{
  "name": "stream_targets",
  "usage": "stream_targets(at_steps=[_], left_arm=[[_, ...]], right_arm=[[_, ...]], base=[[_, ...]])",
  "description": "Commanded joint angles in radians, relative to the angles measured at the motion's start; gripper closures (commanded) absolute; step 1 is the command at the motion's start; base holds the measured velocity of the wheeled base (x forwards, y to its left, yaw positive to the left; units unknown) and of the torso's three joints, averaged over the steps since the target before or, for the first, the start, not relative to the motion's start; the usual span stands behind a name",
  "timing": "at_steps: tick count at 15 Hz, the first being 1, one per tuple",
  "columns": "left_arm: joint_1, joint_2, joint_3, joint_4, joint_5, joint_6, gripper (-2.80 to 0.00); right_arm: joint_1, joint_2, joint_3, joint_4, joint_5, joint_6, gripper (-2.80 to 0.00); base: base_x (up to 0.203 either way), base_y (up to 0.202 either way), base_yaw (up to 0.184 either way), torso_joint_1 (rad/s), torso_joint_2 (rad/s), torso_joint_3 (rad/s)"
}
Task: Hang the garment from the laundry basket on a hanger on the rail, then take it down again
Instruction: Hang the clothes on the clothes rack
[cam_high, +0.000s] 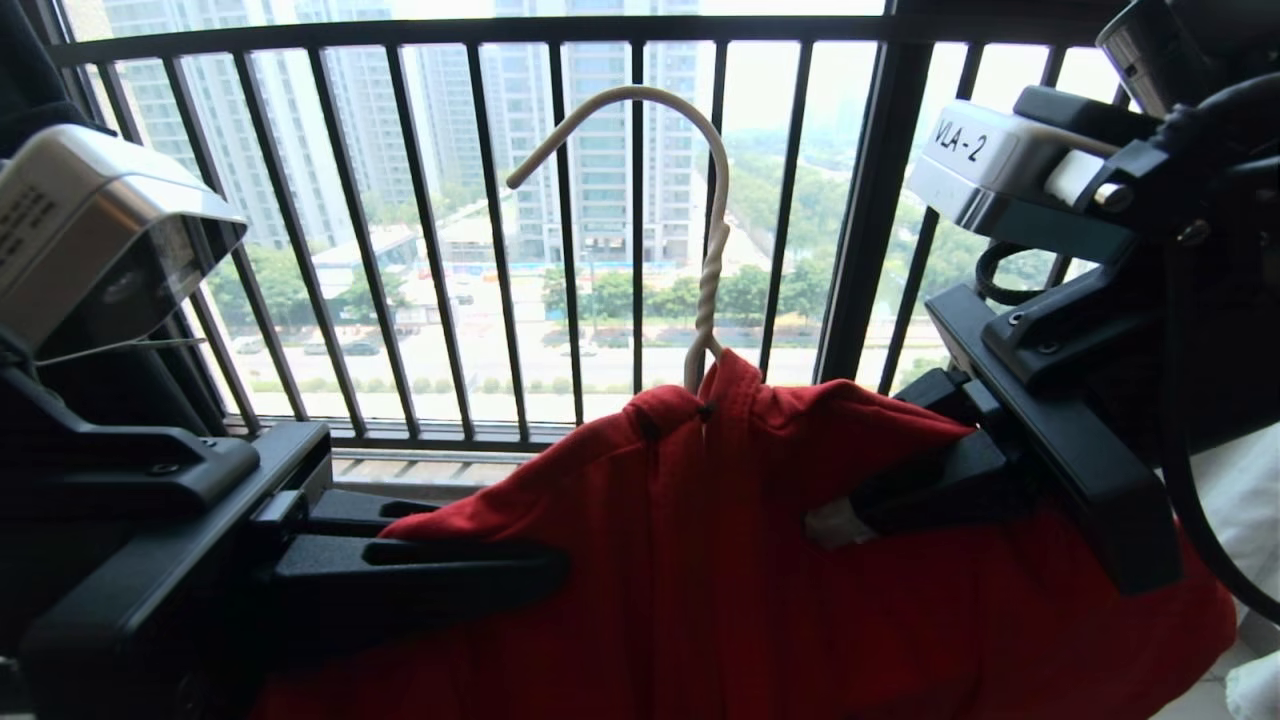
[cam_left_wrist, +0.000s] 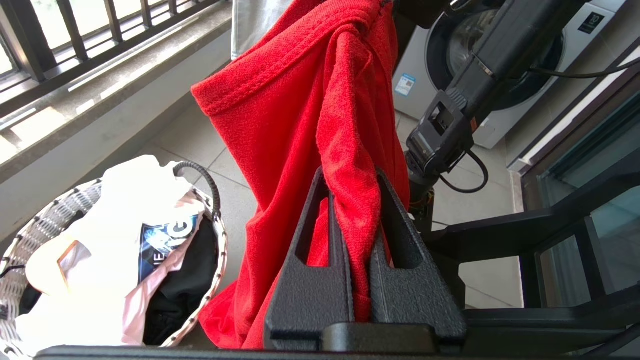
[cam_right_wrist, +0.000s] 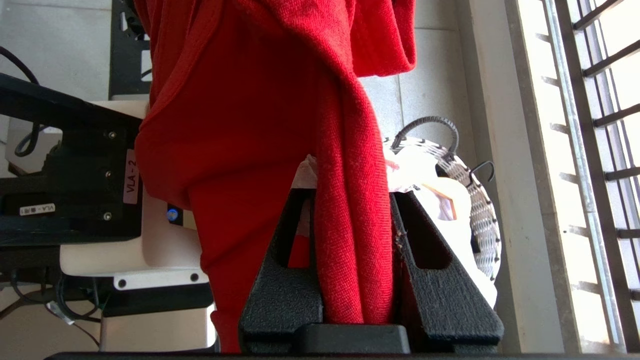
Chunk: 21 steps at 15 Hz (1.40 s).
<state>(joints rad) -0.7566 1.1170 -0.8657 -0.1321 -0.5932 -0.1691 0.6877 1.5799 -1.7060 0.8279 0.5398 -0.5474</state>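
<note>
A red shirt (cam_high: 720, 540) is draped over a thin off-white wire hanger (cam_high: 690, 230), whose twisted neck and hook rise from the collar in front of a black railing (cam_high: 560, 220). The hook hangs on nothing visible; the shirt is held up between both arms. The left tool (cam_left_wrist: 357, 220) pinches a fold of the shirt's left side between its black fingers. The right tool (cam_right_wrist: 352, 235) pinches a fold of the right side in the same way. Below on the tiled floor, beside the railing wall, stands the round basket (cam_left_wrist: 212, 200) with a white shirt (cam_left_wrist: 125, 220) with a dark-blue print inside. A washing machine (cam_left_wrist: 500, 85) stands behind.
</note>
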Motion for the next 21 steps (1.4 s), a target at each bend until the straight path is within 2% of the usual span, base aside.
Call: stream_targets(at_steps=[1,2,5,9,11,14,19,20,21], left_arm=[[0.000,0.003,0.001,0.000,-0.004,-0.001,0.00],[0.002,0.003,0.002,-0.003,-0.002,0.000,-2.80],[0.003,0.003,0.024,-0.068,-0.002,-0.006,-2.80],[0.014,0.001,0.028,-0.073,0.001,0.003,-2.80],[0.056,-0.005,0.017,-0.085,0.004,0.007,-2.80],[0.180,-0.013,0.011,-0.175,0.013,-0.006,-2.80],[0.190,-0.040,-0.001,-0.185,0.015,-0.026,-2.80],[0.190,-0.051,-0.002,-0.185,0.016,-0.026,-1.05],[0.191,-0.062,-0.001,-0.185,0.015,-0.026,0.00]], right_arm=[[0.001,-0.007,-0.004,0.003,0.003,-0.004,0.00],[0.001,-0.009,-0.003,0.004,0.003,-0.004,0.00],[0.003,-0.017,-0.004,0.002,0.002,-0.005,0.00],[0.001,-0.028,-0.003,0.004,-0.001,-0.003,0.00],[0.000,-0.038,-0.003,0.004,-0.003,-0.003,0.00],[-0.005,-0.073,0.010,0.007,-0.006,-0.001,0.00],[-0.014,-0.106,0.051,0.007,-0.005,0.010,0.00],[-0.014,-0.106,0.051,0.005,-0.006,0.020,0.00],[-0.017,-0.106,0.051,0.004,-0.006,0.024,0.00]], base=[[0.000,0.000,0.000,0.000,0.00,0.000],[0.000,0.000,0.000,0.000,0.00,0.000],[0.000,0.000,0.000,0.000,0.00,0.000],[0.000,0.000,0.000,0.000,0.00,0.000],[0.000,0.000,0.000,0.000,0.00,0.000],[0.000,0.000,0.000,0.000,0.00,0.000],[0.000,0.000,0.000,0.000,0.00,0.000],[0.000,0.000,0.000,0.000,0.00,0.000],[0.000,0.000,0.000,0.000,0.00,0.000]])
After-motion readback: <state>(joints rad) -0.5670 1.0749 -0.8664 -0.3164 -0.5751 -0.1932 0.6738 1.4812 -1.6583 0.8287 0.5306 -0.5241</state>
